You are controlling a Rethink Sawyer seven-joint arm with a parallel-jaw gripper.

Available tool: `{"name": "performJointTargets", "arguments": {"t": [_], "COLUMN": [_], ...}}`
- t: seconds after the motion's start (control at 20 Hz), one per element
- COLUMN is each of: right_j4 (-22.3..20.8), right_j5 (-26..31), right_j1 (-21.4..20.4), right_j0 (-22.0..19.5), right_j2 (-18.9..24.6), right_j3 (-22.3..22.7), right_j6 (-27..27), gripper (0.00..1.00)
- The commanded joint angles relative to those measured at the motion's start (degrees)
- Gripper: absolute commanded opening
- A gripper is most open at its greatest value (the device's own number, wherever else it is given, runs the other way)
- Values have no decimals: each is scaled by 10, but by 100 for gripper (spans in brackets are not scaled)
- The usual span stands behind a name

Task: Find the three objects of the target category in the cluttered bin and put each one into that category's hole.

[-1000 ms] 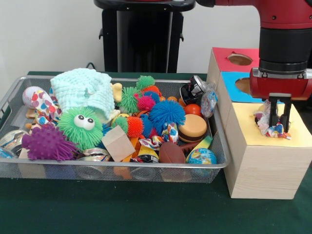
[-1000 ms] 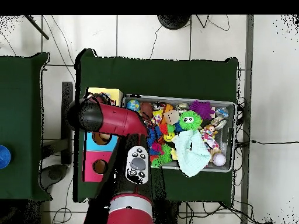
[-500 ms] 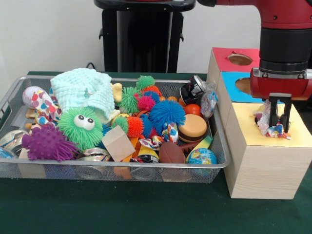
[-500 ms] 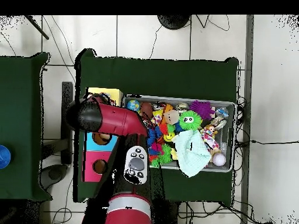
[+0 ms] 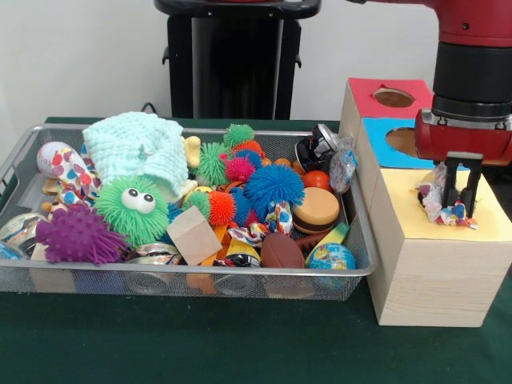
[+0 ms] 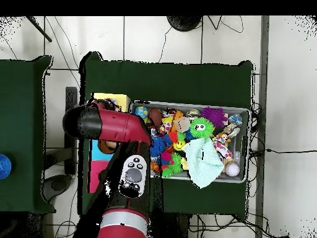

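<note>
The tool hangs over the yellow top of the wooden box, its two black fingers a little apart and astride a crumpled patterned cloth that lies on the yellow face — the fingertips reach down to the cloth, though whether they pinch it I cannot tell. Behind the tool sit the blue hole and, farther back, the red hole. Beside the tool, across the box's edge, the wire bin rests on the green counter, heaped with spiky balls, a mint cloth and a wooden block.
</note>
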Motion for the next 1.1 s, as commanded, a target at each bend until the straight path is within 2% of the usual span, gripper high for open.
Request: {"name": "performJointTargets", "arguments": {"t": [0.05, 1.1], "right_j4": [-28, -45], "right_j5": [70, 94], "right_j1": [130, 112], "right_j0": [-14, -4], "right_j2": [41, 10], "right_j3": [37, 51], "right_j6": [66, 65], "gripper": [0, 0]}}
